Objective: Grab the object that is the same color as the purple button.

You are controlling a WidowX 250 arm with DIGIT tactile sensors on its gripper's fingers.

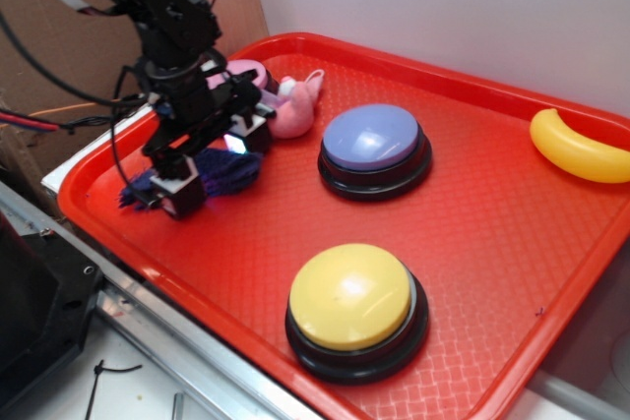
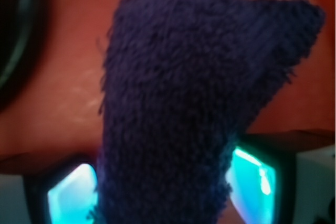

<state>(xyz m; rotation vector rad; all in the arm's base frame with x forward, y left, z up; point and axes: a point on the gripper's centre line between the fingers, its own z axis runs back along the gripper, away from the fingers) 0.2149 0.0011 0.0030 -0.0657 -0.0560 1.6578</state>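
The dark purple-blue knitted cloth (image 1: 236, 172) lies rumpled on the red tray (image 1: 472, 213) near its left rim. My gripper (image 1: 209, 166) is down over it, one finger on each side. In the wrist view the cloth (image 2: 199, 77) fills the gap between my two glowing teal pads (image 2: 71, 195) and narrows where both press against it, so my gripper (image 2: 164, 192) is shut on the cloth. The cloth looks low on the tray. The purple button (image 1: 372, 140), lavender dome on a black base, stands to the right of the cloth.
A pink plush toy (image 1: 295, 110) lies just behind my gripper, and a pink-topped button (image 1: 248, 72) is partly hidden by the arm. A yellow button (image 1: 352, 302) stands at the front. A yellow banana-shaped toy (image 1: 579, 150) lies at the far right. The tray's raised rim (image 1: 89, 209) is close on the left.
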